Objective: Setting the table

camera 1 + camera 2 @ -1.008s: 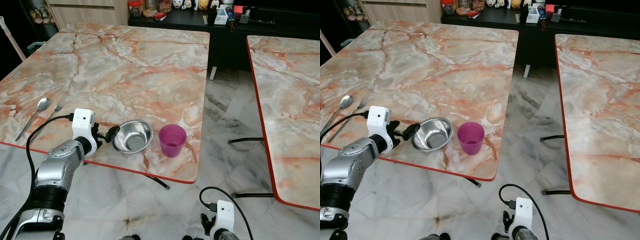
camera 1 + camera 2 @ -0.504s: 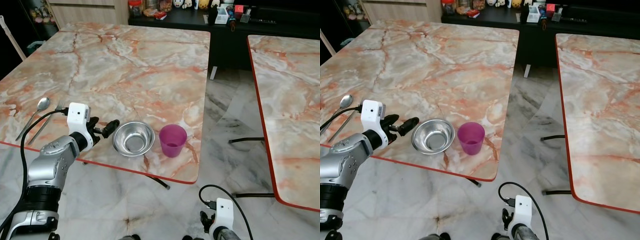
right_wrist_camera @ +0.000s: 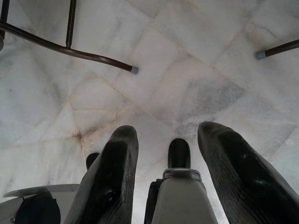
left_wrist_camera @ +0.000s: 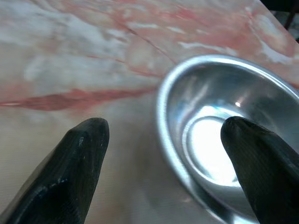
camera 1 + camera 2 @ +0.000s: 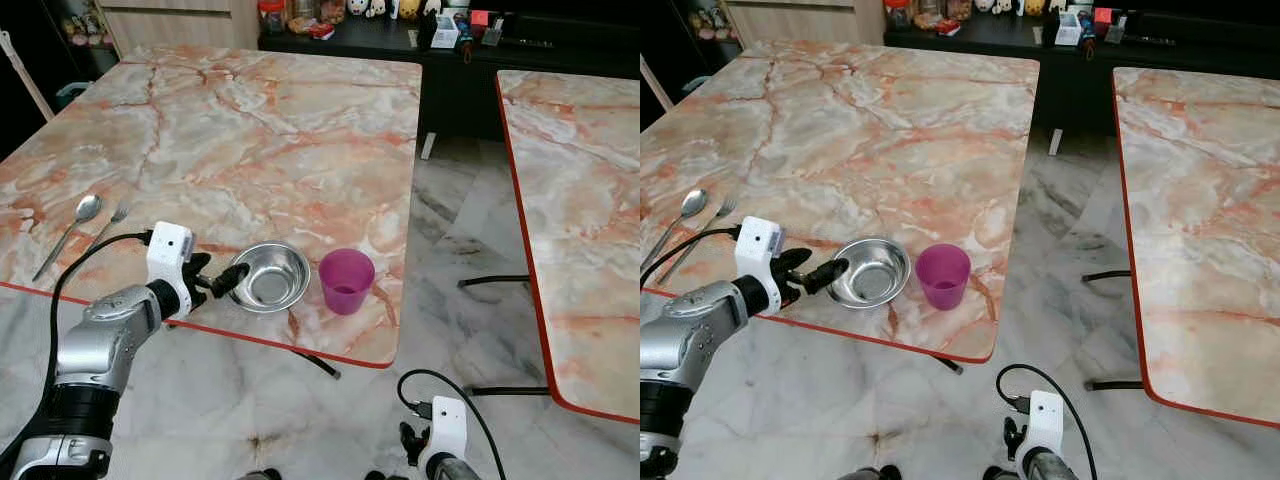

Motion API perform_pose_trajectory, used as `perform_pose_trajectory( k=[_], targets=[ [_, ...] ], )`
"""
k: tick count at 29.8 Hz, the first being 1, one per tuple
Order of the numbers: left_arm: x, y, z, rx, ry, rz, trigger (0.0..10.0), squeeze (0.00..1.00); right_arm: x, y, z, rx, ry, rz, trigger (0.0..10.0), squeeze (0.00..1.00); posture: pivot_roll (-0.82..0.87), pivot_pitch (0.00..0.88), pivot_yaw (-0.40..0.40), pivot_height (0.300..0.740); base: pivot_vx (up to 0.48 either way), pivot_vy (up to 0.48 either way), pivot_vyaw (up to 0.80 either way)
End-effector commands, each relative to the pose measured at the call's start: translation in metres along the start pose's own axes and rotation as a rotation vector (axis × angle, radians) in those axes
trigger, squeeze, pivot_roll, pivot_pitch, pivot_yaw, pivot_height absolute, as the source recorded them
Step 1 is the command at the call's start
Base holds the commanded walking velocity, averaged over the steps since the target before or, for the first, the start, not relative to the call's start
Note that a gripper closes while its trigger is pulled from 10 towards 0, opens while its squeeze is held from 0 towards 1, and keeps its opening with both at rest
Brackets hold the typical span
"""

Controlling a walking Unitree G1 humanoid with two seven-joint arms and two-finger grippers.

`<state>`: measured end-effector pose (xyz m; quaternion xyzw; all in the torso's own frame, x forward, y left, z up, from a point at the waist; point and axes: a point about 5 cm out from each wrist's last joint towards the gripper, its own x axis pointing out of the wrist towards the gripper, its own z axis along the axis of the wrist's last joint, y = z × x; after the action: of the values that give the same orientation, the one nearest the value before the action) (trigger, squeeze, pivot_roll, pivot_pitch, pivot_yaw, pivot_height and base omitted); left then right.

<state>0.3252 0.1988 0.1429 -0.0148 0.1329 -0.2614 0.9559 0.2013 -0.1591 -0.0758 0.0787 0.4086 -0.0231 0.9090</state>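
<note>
Step in hand: left hand (image 5: 222, 283) aligning to grasp the steel bowl (image 5: 269, 277).

Bowl sits near the surface (image 5: 250, 130) front edge, just beside the purple cup (image 5: 345, 281). Fingers spread, straddling the rim, ungripped; next, close on it. Right hand (image 3: 166, 172) hangs open.

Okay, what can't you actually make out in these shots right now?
- Left wrist view: far side of the steel bowl, cut off by the frame edge and one finger.
- Eye views: shelf items, too small to identify.
- Eye views: the right gripper, cut off by the bottom edge.
- Spoon and fork: detail too small.
</note>
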Motion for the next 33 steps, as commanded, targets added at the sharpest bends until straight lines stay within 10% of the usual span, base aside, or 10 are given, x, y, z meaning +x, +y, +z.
perform_pose_trajectory(
  k=[1,16,18,19,20,33],
  targets=[
    [-0.0011,-0.0037,0.0000,0.015,0.013,-0.019,10.0,0.00,-0.0012,0.0005,-0.0056,0.013,0.016,-0.001,10.0,0.00,0.10,0.154,0.035,0.740,0.000,0.000,0.00],
    [0.0071,-0.0122,-0.0053,0.019,0.052,-0.033,10.0,0.00,-0.0013,0.0007,-0.0063,0.018,0.017,-0.003,10.0,0.00,0.10,0.151,0.038,0.740,0.000,0.000,0.00],
    [0.0073,-0.0122,-0.0053,0.017,0.053,-0.033,6.7,0.00,-0.0012,0.0007,-0.0061,0.015,0.017,-0.001,10.0,0.00,0.10,0.150,0.037,0.740,0.000,0.000,0.00],
    [0.0073,-0.0118,-0.0054,0.015,0.053,-0.027,0.9,0.00,-0.0012,0.0006,-0.0059,0.016,0.017,-0.002,10.0,0.00,0.10,0.150,0.036,0.740,0.000,0.000,0.00],
    [0.0073,-0.0112,-0.0057,0.013,0.053,-0.021,0.0,0.00,-0.0011,0.0006,-0.0056,0.016,0.017,-0.002,10.0,0.00,0.10,0.149,0.035,0.740,0.000,0.000,0.00],
    [0.0071,-0.0085,-0.0033,0.011,0.038,-0.001,0.0,0.00,-0.0002,0.0008,-0.0020,0.008,0.011,0.001,10.0,0.00,0.10,0.144,0.028,0.740,0.000,0.000,0.00]
  ],
)
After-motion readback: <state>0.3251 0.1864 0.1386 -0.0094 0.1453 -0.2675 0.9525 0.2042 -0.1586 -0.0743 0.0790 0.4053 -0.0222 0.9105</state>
